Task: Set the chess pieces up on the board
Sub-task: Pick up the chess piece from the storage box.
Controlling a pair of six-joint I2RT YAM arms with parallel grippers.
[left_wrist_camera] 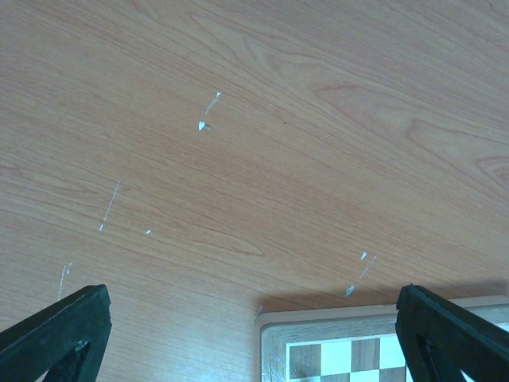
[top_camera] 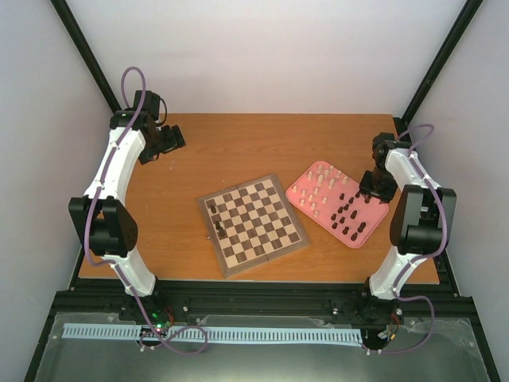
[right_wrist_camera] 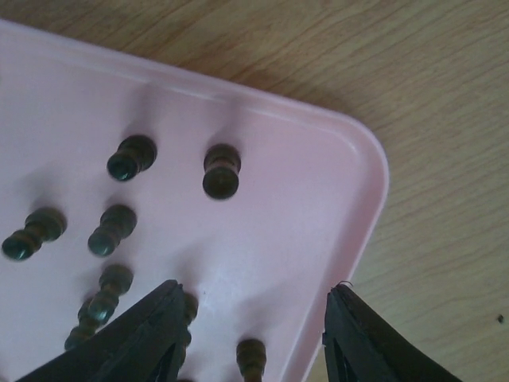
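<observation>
From the right wrist I see only one corner of the pink tray (right_wrist_camera: 318,151). The dark chess pieces (right_wrist_camera: 221,171) standing in it are blurred, and one between my fingers is cut off at the picture's lower edge. The right gripper (right_wrist_camera: 254,290) hangs over that corner, fingers spread, and the tray's rim runs just under the right finger. The left gripper (left_wrist_camera: 253,290), fingers wide apart, is over the table (left_wrist_camera: 278,119) at the far left. The board (top_camera: 253,225) lies mid-table, well apart from it, with a few dark pieces near its left edge
</observation>
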